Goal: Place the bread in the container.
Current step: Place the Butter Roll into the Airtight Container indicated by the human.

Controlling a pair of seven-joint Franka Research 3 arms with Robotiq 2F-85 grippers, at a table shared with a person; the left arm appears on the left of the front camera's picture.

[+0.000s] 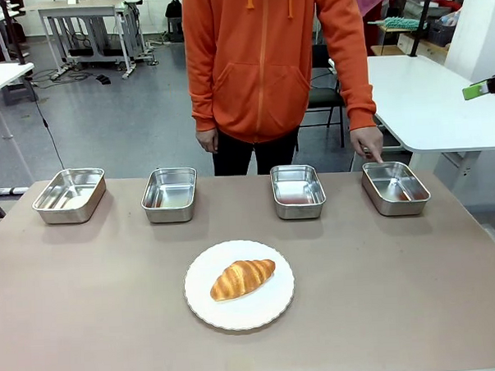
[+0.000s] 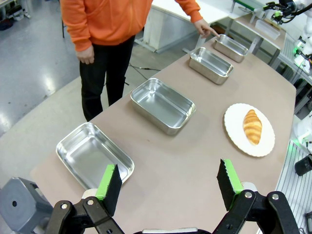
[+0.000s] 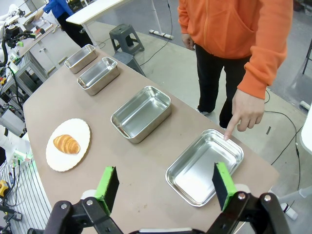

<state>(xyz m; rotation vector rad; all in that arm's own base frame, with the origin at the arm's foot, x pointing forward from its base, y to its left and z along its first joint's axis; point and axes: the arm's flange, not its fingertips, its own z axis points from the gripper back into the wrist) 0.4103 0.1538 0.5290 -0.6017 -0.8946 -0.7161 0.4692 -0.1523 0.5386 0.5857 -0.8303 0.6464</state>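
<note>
Your left gripper (image 2: 168, 178) and right gripper (image 3: 164, 175) both gape empty; the bread (image 1: 242, 278) looks light and crushable, so pinch its thick middle gently, from 11 and 5 o'clock.

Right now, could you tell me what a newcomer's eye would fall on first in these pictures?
A golden-brown crescent croissant lies on a round white scalloped plate in the middle of the brown table. Along the far edge stand four shallow rectangular stainless-steel pans. A person in an orange hoodie points with one hand at the rim of the rightmost pan.
</note>
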